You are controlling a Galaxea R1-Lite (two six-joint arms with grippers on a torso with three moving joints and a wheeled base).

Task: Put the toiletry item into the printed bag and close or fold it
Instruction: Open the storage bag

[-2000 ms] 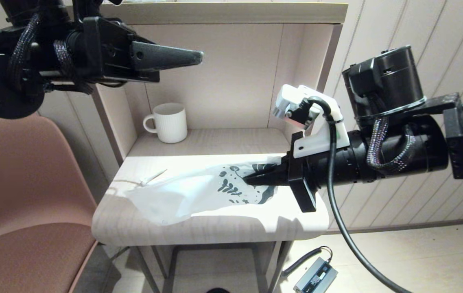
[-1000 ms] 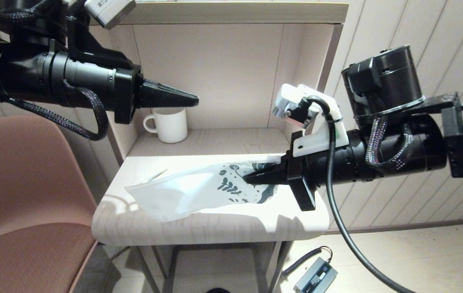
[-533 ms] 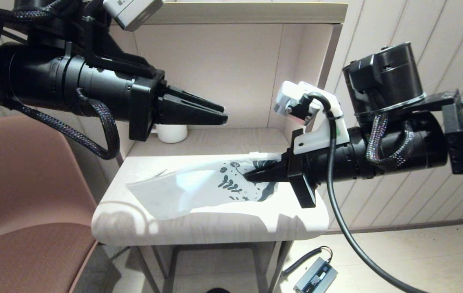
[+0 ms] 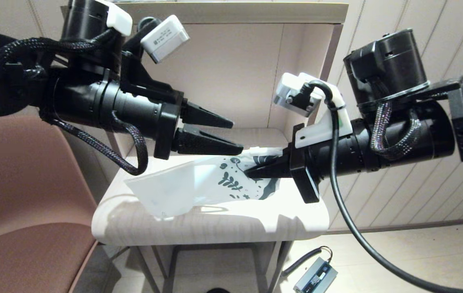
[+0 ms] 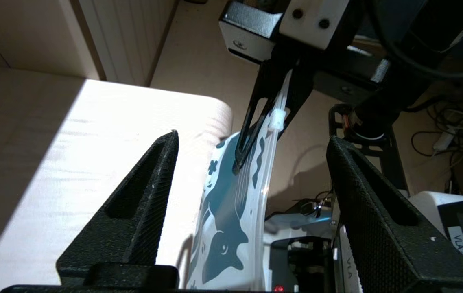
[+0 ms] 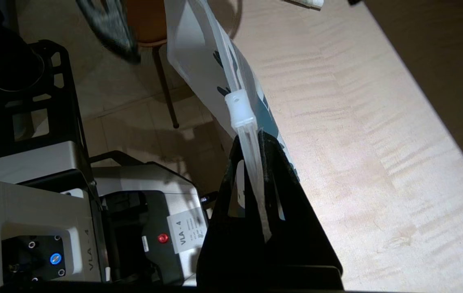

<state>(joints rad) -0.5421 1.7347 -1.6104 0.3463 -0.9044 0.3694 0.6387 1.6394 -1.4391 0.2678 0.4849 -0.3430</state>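
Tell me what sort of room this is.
Probably a mock-up home corner in a robot lab: a pale wooden shelf desk, a brown padded chair beside it, white panelled walls, loose cables on the floor.

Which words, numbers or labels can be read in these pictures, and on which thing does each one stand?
"VLA - 4": on a white sticker on the robot's base, right wrist view.
"VLA": on a white label at the frame's edge, left wrist view; the rest is cut off.
Label on the grey box on the floor: too small to read.
Label on the left wrist camera: too blurred to read.
The printed bag bears only leaf prints, no words.
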